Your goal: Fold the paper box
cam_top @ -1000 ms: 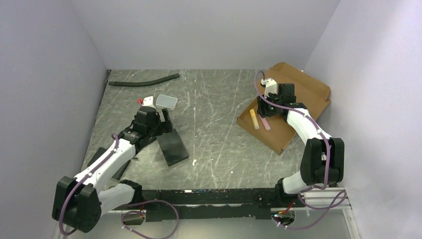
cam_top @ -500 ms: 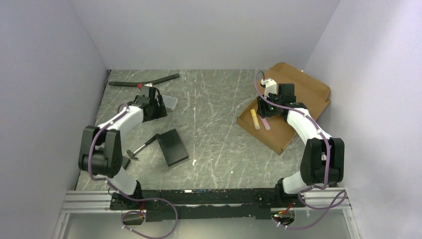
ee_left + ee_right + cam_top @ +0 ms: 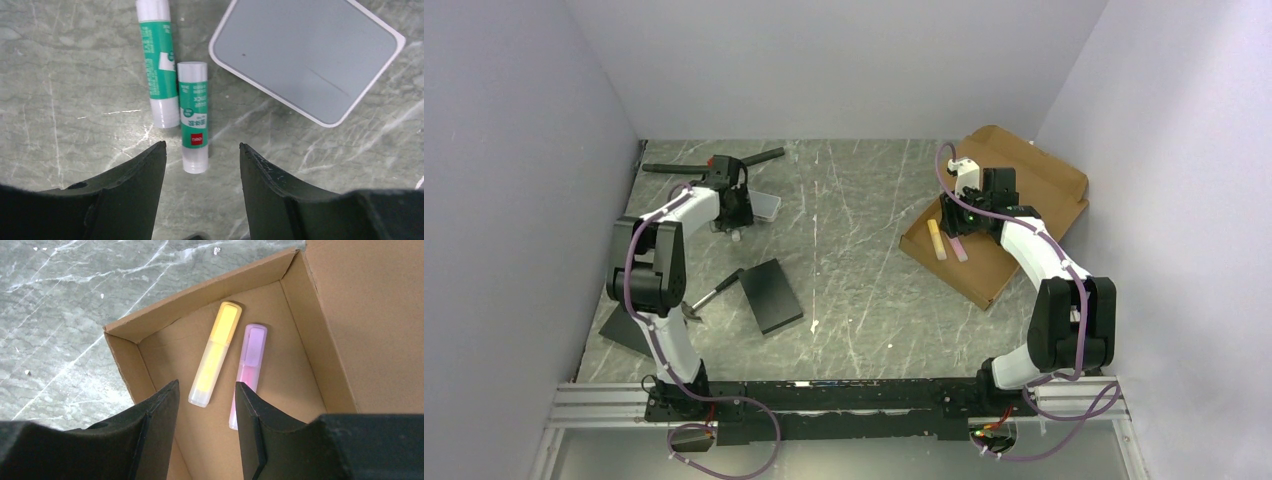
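Note:
The paper box (image 3: pixel 1044 185) is a shallow brown cardboard box at the back right, with its lid flap leaning against the right wall. A yellow highlighter (image 3: pixel 216 354) and a pink highlighter (image 3: pixel 248 365) lie on the floor of the paper box (image 3: pixel 285 390). My right gripper (image 3: pixel 206 385) (image 3: pixel 961 215) hangs open just above them, holding nothing. At the back left, my left gripper (image 3: pixel 202 145) (image 3: pixel 734 212) is open over the table. The end of a green and white glue stick (image 3: pixel 193 115) shows between its tips, and a second glue stick (image 3: pixel 159 65) lies beside that one.
A grey tray with a white rim (image 3: pixel 307 55) (image 3: pixel 764 206) lies right of the glue sticks. A black hose (image 3: pixel 714 162) runs along the back edge. A black slab (image 3: pixel 771 295) and a small tool (image 3: pixel 709 297) lie mid-left, another slab (image 3: pixel 629 330) near the left wall.
My left arm has swung from the black slab to the back left, over the glue sticks, and its jaws have narrowed. The right arm and the box have not moved.

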Action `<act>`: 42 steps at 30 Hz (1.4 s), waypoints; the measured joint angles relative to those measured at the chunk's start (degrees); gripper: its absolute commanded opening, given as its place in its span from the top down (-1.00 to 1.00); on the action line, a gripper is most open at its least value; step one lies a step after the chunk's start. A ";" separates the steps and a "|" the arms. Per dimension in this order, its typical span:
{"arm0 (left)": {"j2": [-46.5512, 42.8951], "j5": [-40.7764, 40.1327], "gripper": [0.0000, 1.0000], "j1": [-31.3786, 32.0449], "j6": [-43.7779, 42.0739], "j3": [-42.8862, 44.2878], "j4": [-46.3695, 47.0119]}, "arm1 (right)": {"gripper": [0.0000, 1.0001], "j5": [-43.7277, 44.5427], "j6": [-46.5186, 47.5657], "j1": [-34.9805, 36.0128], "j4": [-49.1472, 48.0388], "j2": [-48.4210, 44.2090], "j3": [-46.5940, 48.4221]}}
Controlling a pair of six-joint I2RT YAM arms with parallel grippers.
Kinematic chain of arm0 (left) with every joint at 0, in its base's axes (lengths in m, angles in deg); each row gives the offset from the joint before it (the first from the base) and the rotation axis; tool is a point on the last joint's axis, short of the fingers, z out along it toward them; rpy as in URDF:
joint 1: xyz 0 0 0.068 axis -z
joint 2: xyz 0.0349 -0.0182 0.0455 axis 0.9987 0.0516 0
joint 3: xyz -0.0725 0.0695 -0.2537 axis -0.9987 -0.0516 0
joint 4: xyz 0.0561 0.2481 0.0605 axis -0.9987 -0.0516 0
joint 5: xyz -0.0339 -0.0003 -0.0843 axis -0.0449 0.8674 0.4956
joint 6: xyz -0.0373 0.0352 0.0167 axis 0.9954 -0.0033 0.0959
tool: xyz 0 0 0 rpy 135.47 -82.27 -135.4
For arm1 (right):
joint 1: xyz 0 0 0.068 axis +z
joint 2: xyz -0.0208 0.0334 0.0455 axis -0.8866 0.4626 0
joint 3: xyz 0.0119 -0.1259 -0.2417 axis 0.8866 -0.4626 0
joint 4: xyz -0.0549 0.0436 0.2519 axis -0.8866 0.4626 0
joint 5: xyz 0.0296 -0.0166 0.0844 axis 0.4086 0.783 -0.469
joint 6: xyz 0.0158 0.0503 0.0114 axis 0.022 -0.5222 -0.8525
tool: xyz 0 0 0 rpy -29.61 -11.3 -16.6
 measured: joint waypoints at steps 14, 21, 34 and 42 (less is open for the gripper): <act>3.58 6.67 -0.02 -8.37 -0.28 7.69 -0.87 | 0.03 -0.92 0.00 0.00 0.20 0.00 0.00; 9.68 8.09 0.06 -9.60 -1.77 12.94 -3.82 | 0.03 -0.92 0.00 0.00 0.20 0.00 0.00; 13.25 7.65 0.73 -10.16 -3.15 15.78 -7.26 | 0.03 -1.29 0.00 0.00 0.22 0.00 0.00; 10.43 7.21 1.00 -10.16 -2.54 12.15 -5.79 | 0.03 -3.37 0.00 0.00 0.44 0.00 0.00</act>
